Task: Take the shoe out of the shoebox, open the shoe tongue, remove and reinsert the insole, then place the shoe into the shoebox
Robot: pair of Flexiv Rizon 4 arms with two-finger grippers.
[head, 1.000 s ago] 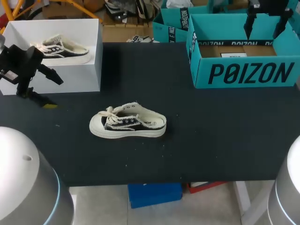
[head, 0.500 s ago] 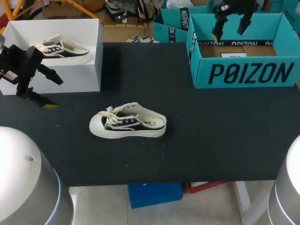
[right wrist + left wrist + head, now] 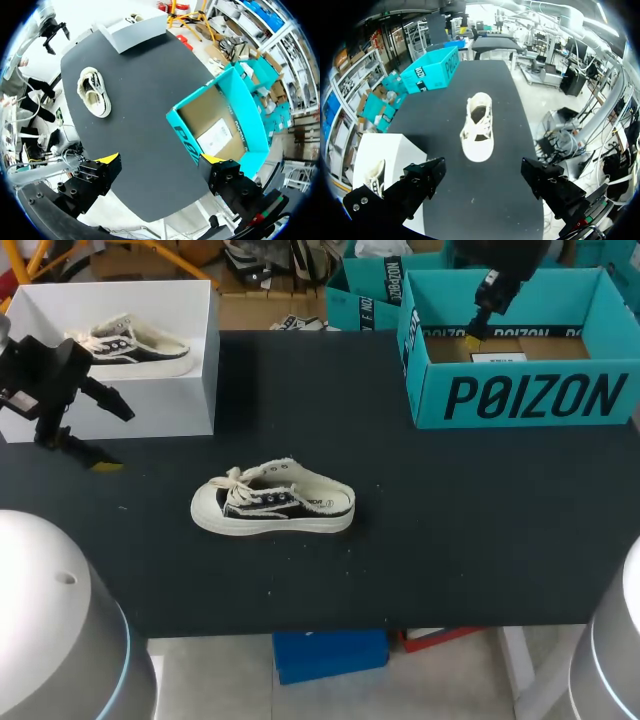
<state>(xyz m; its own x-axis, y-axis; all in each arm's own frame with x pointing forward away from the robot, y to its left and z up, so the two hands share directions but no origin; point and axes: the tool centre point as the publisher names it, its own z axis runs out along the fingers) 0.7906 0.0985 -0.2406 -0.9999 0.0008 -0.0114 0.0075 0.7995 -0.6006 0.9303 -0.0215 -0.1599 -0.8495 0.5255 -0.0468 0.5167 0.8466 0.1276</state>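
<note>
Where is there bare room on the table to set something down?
Widest: the table right of the shoe, in front of the teal shoebox. Also the strip between the white box and the teal shoebox. Crowded: the left claw beside the white box.

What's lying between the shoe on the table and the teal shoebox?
Nothing: between the shoe and the teal shoebox there is only bare black tabletop, as the head view shows.
</note>
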